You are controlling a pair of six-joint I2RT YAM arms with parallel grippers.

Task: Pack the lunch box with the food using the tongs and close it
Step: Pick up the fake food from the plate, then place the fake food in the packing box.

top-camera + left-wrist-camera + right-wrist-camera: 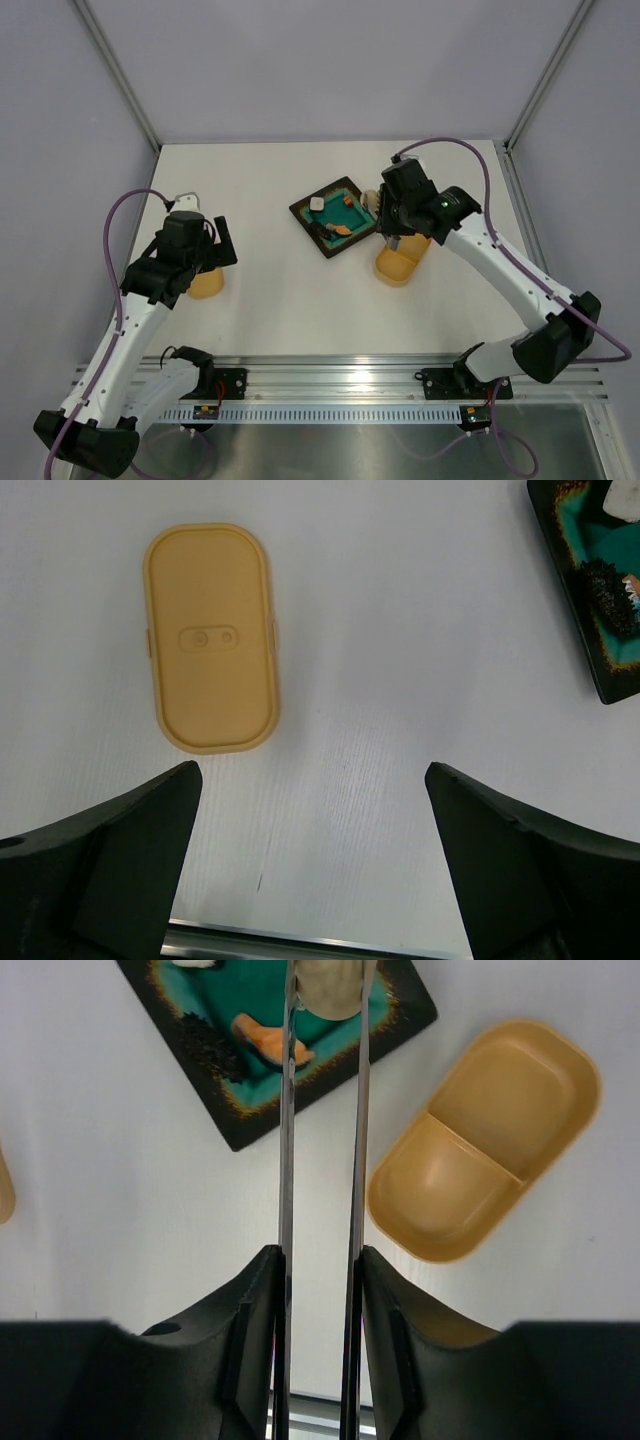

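Table (270,300) w/ lid (210,638), plate (238,1128), lunch box (450,1175)

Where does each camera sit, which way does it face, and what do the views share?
Top external: above and behind the bases, looking down on the table; the left arm and right arm show.
Left wrist: on the left arm, facing down at the lid; open left fingers frame the bottom.
Right wrist: on the right arm, looking down along the tongs, squeezed by the right fingers, a beige ball between them; lunch box alongside.
Shared: both wrist views catch the teal plate.
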